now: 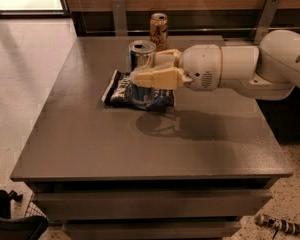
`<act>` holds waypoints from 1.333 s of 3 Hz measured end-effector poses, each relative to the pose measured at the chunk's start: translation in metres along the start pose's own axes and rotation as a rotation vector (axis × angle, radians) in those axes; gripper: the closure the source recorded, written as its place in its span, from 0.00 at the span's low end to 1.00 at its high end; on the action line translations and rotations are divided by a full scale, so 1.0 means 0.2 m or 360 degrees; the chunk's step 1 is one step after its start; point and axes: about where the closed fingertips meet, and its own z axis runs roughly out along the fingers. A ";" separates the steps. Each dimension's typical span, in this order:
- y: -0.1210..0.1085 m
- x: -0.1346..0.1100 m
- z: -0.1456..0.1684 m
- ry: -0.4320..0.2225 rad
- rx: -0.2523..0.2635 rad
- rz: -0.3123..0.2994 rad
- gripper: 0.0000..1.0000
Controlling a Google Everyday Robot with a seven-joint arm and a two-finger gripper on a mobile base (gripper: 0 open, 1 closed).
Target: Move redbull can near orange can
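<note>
My gripper (145,69) is shut on the redbull can (141,54), a slim silver and blue can with a shiny top. It holds the can upright in the air above the dark snack bag, over the middle of the table. The orange can (158,30) stands upright at the table's far edge, a little behind and to the right of the held can. My white arm (250,66) reaches in from the right.
A dark blue snack bag (137,95) lies flat on the grey table (140,144) below the gripper. Two metal posts (119,15) stand behind the table's far edge. The floor lies to the left.
</note>
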 end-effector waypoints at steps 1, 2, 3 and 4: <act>-0.33 -0.14 -0.19 -0.0028 0.0216 -0.0004 1.00; -0.63 -0.24 -0.36 -0.0026 0.0475 0.0007 1.00; -0.94 -0.26 -0.51 -0.0014 0.0789 0.0050 1.00; -1.11 -0.22 -0.58 -0.0023 0.0956 0.0051 1.00</act>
